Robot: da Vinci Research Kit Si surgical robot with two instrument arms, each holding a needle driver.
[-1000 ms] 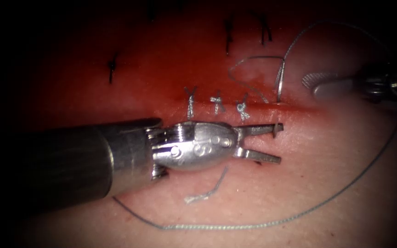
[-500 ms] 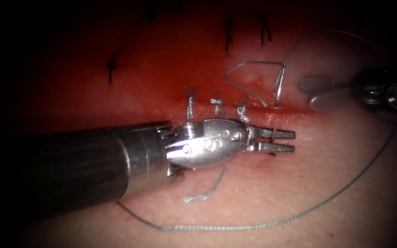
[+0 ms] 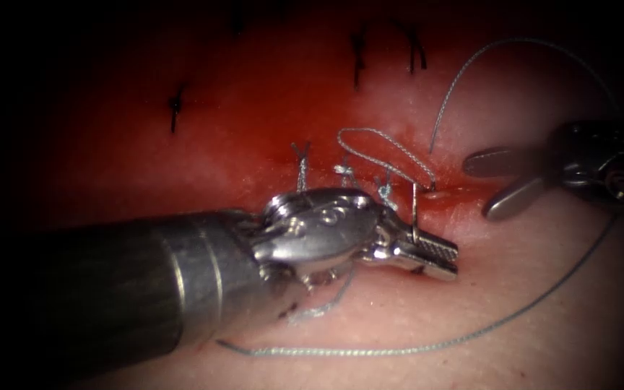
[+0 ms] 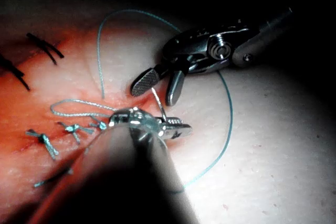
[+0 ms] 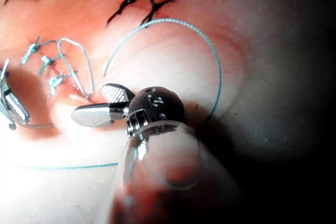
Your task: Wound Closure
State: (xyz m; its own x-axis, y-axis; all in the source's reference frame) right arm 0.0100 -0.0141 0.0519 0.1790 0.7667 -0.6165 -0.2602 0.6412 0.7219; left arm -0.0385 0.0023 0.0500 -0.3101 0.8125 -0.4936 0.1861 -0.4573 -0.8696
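- We count three tied stitches (image 3: 341,173) along the cut (image 3: 464,189), with their short cut ends standing up; toward three o'clock of the last knot the cut lies unclosed, wet with red fluid (image 3: 269,123).
- Our left tool (image 3: 435,254) has its jaws closed on the needle (image 3: 414,209), gripping it near one end, just at the six o'clock lip of the cut. From there the needle rises toward twelve o'clock; we cannot tell whether its far end sits in the tissue (image 3: 543,332).
- Our right tool (image 3: 491,186), at three o'clock, holds nothing, with its jaws spread wide beside the open stretch.
- The thread (image 3: 399,352) loops loosely at twelve o'clock of the needle and trails in a long arc toward six o'clock, slack and not yet tied.
- A loose cut end of thread (image 3: 323,307) lies by the left tool's wrist.
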